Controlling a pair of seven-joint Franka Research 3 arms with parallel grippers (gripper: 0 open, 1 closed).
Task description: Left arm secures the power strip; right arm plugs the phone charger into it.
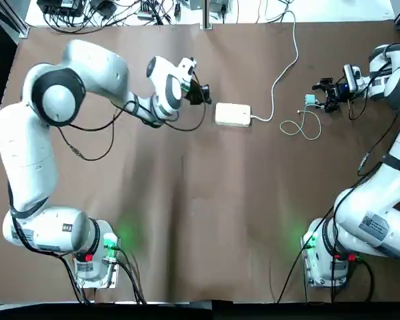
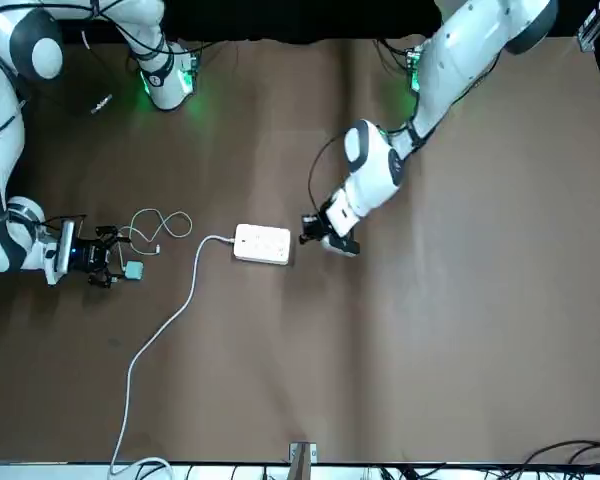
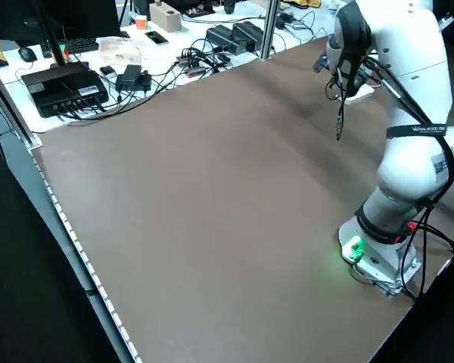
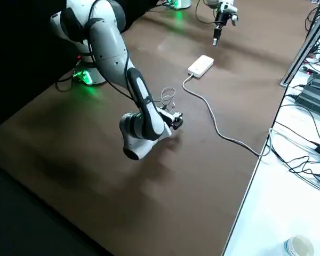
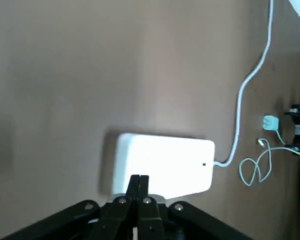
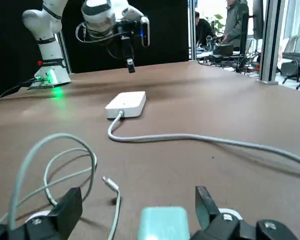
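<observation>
Tabletop [image 1: 187, 220], far edge = side away from the arm bases. Power strip [image 1: 233, 115] lies flat toward that far edge, about midway between left and right edges; long axis runs nearly parallel to the far edge, white cord [image 1: 273, 93] leaving its right-hand end. Left gripper [image 5: 139, 177] is just beyond the strip's left end and a little to its far-edge side, raised above the surface; fingers pressed together, nothing between them. Phone charger [image 6: 164, 225] is to the right of the strip, well apart from it and slightly nearer the far edge, its thin cable [image 1: 310, 130] looped on the tabletop toward the near side. Right gripper [image 6: 140, 207] is low over the tabletop, just to the right of the charger and reaching left toward the strip; fingers spread, the teal plug in the gap ahead of them, no pinch evident. Each arm is nearest its own item. Judgement: approach stage, neither item secured. The left gripper probably needs to spread, shift rightward and a little toward the near edge, then lower across the strip's short width. The right likely needs a small advance leftward before closing; the offset toward one finger could nudge the plug askew.
</observation>
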